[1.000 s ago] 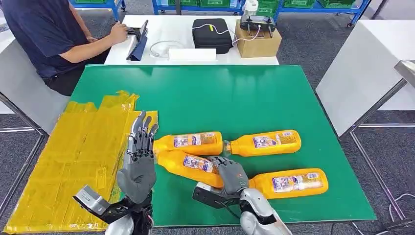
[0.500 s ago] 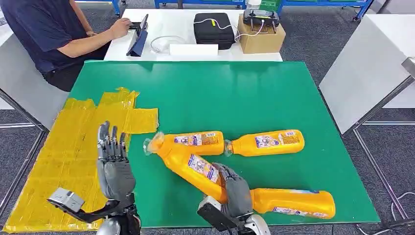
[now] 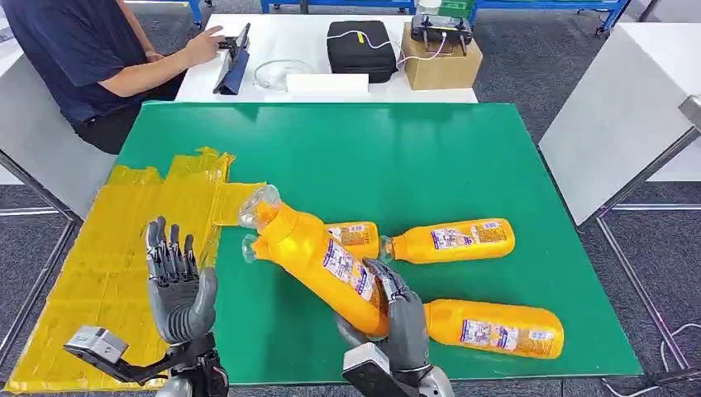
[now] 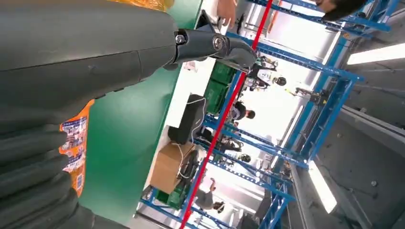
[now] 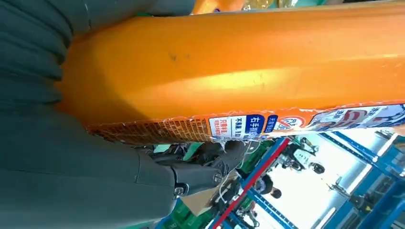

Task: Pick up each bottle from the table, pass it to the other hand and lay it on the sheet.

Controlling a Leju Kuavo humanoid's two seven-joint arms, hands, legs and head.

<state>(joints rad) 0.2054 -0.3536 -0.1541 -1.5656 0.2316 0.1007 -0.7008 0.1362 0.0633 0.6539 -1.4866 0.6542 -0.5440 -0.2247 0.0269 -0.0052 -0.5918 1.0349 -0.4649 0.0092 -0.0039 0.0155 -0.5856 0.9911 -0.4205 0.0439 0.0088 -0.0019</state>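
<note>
**Bottle one is up off the counter, handover is next**

So the right robot hand (image 3: 395, 310) has its fingers wrapped around the lower body of an orange bottle (image 3: 322, 263) and has it lifted at a slant, neck end pointing up and toward the yellow sheet (image 3: 107, 248). The wrist camera on that side backs this up: orange plastic pressed right into the palm, label edge just past the fingers. Solid grasp as far as I can tell.

The left robot hand (image 3: 175, 288) is released, fingers spread and pointing up, holding nothing. It hangs over the near part of the sheet, well apart from the bottle's neck.

My read: this is the pick-up step just done and the pass about to start. For the next move the two hands need to meet, the left one closing around the upper half of the bottle before the right lets go. The bottle is long and smooth, so a grip too near the neck could let it swing.

Three more bottles lie on the green counter (image 3: 430, 157): one partly hidden behind the lifted one (image 3: 357, 236), one further right (image 3: 450, 240), and one near the front edge (image 3: 496, 327). Nothing is on the sheet yet. A person (image 3: 74, 58) sits at the far white table.
</note>
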